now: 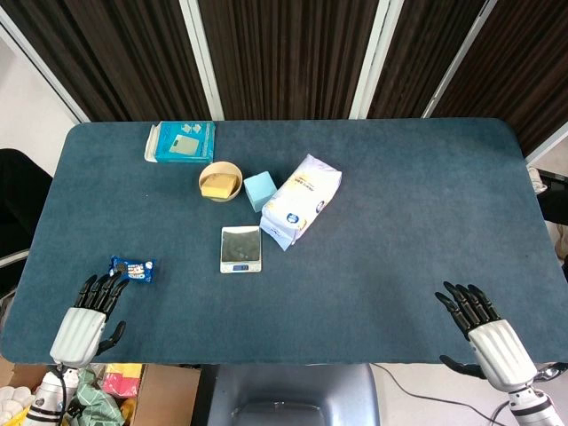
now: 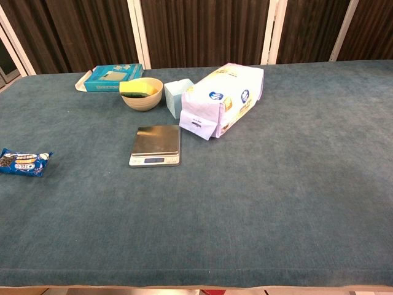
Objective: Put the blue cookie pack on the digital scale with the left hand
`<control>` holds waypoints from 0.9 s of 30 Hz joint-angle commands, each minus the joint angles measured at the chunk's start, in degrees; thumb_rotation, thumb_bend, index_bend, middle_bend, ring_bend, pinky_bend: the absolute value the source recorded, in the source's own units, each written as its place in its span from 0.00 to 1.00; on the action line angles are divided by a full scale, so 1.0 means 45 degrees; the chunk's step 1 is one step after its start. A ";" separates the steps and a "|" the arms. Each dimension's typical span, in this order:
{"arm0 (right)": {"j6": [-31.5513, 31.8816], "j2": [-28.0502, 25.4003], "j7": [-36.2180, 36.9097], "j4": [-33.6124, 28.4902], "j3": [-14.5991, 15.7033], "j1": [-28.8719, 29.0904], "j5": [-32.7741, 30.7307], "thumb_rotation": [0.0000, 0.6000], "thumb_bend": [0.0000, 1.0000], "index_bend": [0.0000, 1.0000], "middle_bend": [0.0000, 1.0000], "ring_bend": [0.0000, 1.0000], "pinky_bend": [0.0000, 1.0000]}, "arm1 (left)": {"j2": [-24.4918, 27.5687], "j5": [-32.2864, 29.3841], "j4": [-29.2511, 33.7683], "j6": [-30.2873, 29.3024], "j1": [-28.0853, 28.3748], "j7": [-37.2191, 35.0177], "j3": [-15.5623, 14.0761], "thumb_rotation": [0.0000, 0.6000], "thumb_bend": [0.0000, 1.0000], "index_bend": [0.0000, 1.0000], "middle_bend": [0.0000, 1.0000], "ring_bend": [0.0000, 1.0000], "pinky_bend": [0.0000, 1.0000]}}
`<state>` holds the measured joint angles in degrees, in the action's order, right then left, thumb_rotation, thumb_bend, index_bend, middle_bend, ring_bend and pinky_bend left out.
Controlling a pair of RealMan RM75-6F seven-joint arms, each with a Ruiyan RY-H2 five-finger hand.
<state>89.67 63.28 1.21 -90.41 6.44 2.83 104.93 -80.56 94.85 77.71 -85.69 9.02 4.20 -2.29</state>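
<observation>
The blue cookie pack (image 1: 132,269) (image 2: 24,162) lies flat on the blue table near its left front edge. My left hand (image 1: 90,318) hovers open above the table just in front of the pack, fingertips almost at it, nothing held. The digital scale (image 1: 240,248) (image 2: 156,145), a small silver platform with a display strip, sits in the middle of the table to the right of the pack, its top bare. My right hand (image 1: 484,330) hovers open at the front right corner, far from both. Neither hand shows in the chest view.
Behind the scale stand a beige bowl (image 1: 220,181) holding a yellow sponge, a light blue box (image 1: 261,189) and a large white and purple bag (image 1: 302,200). A teal box (image 1: 181,141) lies at the back left. The table's front edge (image 1: 266,359) runs by both hands.
</observation>
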 commanded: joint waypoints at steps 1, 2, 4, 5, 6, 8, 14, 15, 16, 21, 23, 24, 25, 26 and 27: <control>0.0022 -0.0006 0.0033 -0.0011 0.0020 0.0007 0.0064 1.00 0.17 0.00 0.00 0.00 0.00 | -0.0025 0.0011 -0.0053 -0.0020 -0.0034 -0.0013 -0.0038 1.00 0.39 0.00 0.00 0.00 0.04; 0.0035 -0.0005 0.0048 -0.0010 0.0029 0.0011 0.0103 1.00 0.17 0.00 0.00 0.00 0.00 | -0.0048 0.0007 -0.0088 -0.0006 -0.0033 -0.0010 -0.0042 1.00 0.39 0.00 0.00 0.00 0.04; 0.0001 -0.0003 0.0035 0.0013 0.0051 0.0027 0.0138 1.00 0.17 0.00 0.00 0.00 0.00 | -0.0145 -0.0004 -0.0236 0.0102 0.0036 0.0104 -0.0010 1.00 0.39 0.00 0.00 0.01 0.04; -0.0021 -0.0013 0.0053 0.0007 0.0068 0.0033 0.0146 1.00 0.17 0.00 0.00 0.00 0.00 | -0.0230 0.0017 -0.0365 0.0129 0.0095 0.0176 0.0037 1.00 0.39 0.00 0.00 0.06 0.08; -0.0011 -0.0010 0.0103 -0.0012 0.0059 0.0042 0.0146 1.00 0.17 0.00 0.00 0.00 0.00 | -0.0360 0.0042 -0.0565 0.0167 0.0194 0.0269 0.0125 1.00 0.39 0.00 0.00 0.14 0.13; -0.0009 -0.0007 0.0096 -0.0002 0.0047 0.0057 0.0160 1.00 0.17 0.00 0.00 0.00 0.00 | -0.0695 -0.0010 -0.1061 0.0412 0.0478 0.0189 0.0337 1.00 0.39 0.00 0.00 0.48 0.47; -0.0056 -0.0042 0.0160 -0.0027 0.0019 0.0081 0.0067 1.00 0.17 0.00 0.00 0.00 0.00 | -0.1228 -0.0581 -0.1868 0.1238 0.1152 0.0457 0.0972 1.00 0.39 0.00 0.00 0.80 0.82; -0.0055 -0.0043 0.0162 -0.0029 0.0017 0.0081 0.0062 1.00 0.17 0.00 0.00 0.00 0.00 | -0.1245 -0.0618 -0.1895 0.1292 0.1181 0.0491 0.0993 1.00 0.39 0.00 0.00 0.81 0.83; -0.0050 -0.0047 0.0174 -0.0037 0.0010 0.0081 0.0052 1.00 0.17 0.00 0.00 0.00 0.00 | -0.1292 -0.0749 -0.1967 0.1505 0.1287 0.0576 0.1060 1.00 0.39 0.00 0.00 0.83 0.85; -0.0160 -0.0064 0.0192 -0.0060 0.0013 0.0129 0.0011 1.00 0.17 0.00 0.00 0.00 0.00 | -0.1847 -0.2540 -0.3158 0.3558 0.1989 0.0677 0.1828 1.00 0.39 0.00 0.00 0.88 0.89; -0.0118 -0.0081 0.0231 -0.0064 -0.0008 0.0119 -0.0016 1.00 0.17 0.00 0.00 0.00 0.00 | -0.1976 -0.2804 -0.3498 0.3862 0.2063 0.0544 0.1869 1.00 0.39 0.00 0.00 0.88 0.90; -0.0105 -0.0084 0.0245 -0.0065 -0.0023 0.0113 -0.0045 1.00 0.17 0.00 0.00 0.00 0.00 | -0.2029 -0.2904 -0.3644 0.3994 0.2096 0.0476 0.1873 1.00 0.39 0.00 0.00 0.88 0.90; -0.0102 -0.0089 0.0258 -0.0068 -0.0040 0.0111 -0.0083 1.00 0.17 0.00 0.00 0.00 0.00 | -0.2102 -0.3039 -0.3852 0.4152 0.2150 0.0420 0.1902 1.00 0.39 0.00 0.00 0.88 0.90; -0.0116 -0.0092 0.0266 -0.0073 -0.0047 0.0116 -0.0103 1.00 0.17 0.00 0.00 0.00 0.00 | -0.2166 -0.3121 -0.4011 0.4253 0.2197 0.0400 0.1923 1.00 0.39 0.00 0.00 0.88 0.90; -0.0132 -0.0095 0.0272 -0.0077 -0.0052 0.0123 -0.0118 1.00 0.17 0.00 0.00 0.00 0.00 | -0.2237 -0.3188 -0.4160 0.4319 0.2237 0.0370 0.1944 1.00 0.39 0.00 0.00 0.88 0.90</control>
<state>89.08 62.86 2.42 -90.75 6.22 3.38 104.40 -89.83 81.44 60.13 -67.21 18.43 6.27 5.95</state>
